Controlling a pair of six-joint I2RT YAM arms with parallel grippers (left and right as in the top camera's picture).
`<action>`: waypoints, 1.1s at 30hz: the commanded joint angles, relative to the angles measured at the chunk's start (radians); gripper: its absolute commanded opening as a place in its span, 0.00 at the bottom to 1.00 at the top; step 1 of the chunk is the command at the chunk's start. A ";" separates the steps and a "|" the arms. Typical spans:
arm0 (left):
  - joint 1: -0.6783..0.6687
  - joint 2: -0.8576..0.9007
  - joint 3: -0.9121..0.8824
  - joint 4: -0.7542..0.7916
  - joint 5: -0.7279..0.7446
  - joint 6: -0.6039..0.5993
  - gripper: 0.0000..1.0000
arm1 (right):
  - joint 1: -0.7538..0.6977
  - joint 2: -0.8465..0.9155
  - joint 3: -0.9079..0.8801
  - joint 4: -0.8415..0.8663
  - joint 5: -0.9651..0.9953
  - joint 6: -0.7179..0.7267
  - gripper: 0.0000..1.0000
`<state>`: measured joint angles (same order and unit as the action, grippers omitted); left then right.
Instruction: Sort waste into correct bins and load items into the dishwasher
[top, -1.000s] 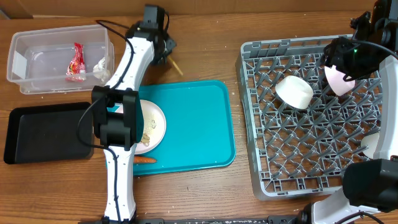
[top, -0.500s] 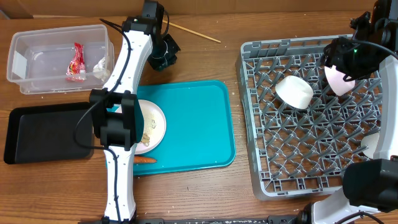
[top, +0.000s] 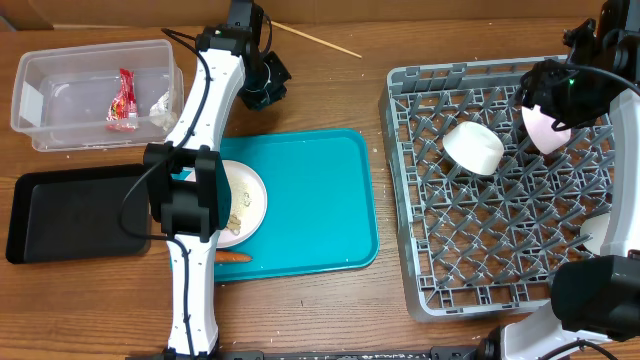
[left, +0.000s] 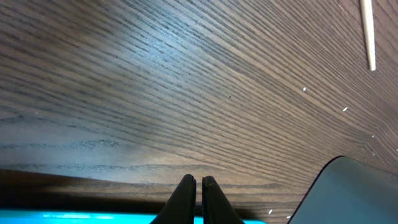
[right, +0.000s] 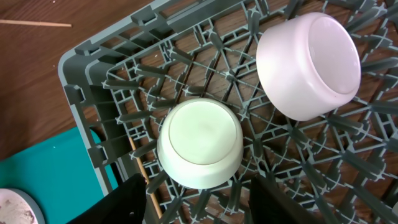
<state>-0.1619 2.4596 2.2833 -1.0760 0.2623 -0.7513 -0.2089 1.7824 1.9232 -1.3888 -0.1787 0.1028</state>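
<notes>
My left gripper (left: 194, 179) is shut with nothing in it, low over bare wood just beyond the teal tray (top: 320, 200). One chopstick (top: 317, 41) lies loose on the table behind it, its end showing in the left wrist view as the chopstick (left: 368, 34). My right gripper (right: 196, 186) stands open above the dishwasher rack (top: 420, 250), its fingers either side of an upturned white bowl (right: 200, 143). A pale pink bowl (right: 309, 65) lies beside that. A second chopstick (right: 140, 174) rests inside the rack.
A plate (top: 243, 200) with food scraps sits on the teal tray, and a carrot (top: 234, 257) lies at the tray's front edge. The clear tub (top: 40, 110) holds a red wrapper (top: 123, 100) and tissue (top: 160, 110). The black tray (top: 60, 215) is front left.
The chopstick that stuck out at my left gripper's jaws a second ago now lies loose farther back and to the right. The right arm has not moved.
</notes>
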 joint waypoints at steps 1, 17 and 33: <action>-0.002 0.011 0.026 0.004 0.016 0.019 0.08 | 0.000 0.002 0.021 0.003 -0.002 -0.007 0.56; -0.034 0.012 0.026 0.273 0.007 0.179 0.65 | 0.000 0.002 0.021 -0.007 -0.003 -0.006 0.56; -0.085 0.177 0.024 0.977 -0.166 0.311 0.83 | 0.000 0.002 0.021 -0.010 -0.003 -0.006 0.56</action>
<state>-0.2546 2.5649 2.2932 -0.1543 0.1230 -0.4675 -0.2089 1.7824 1.9232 -1.3979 -0.1791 0.1036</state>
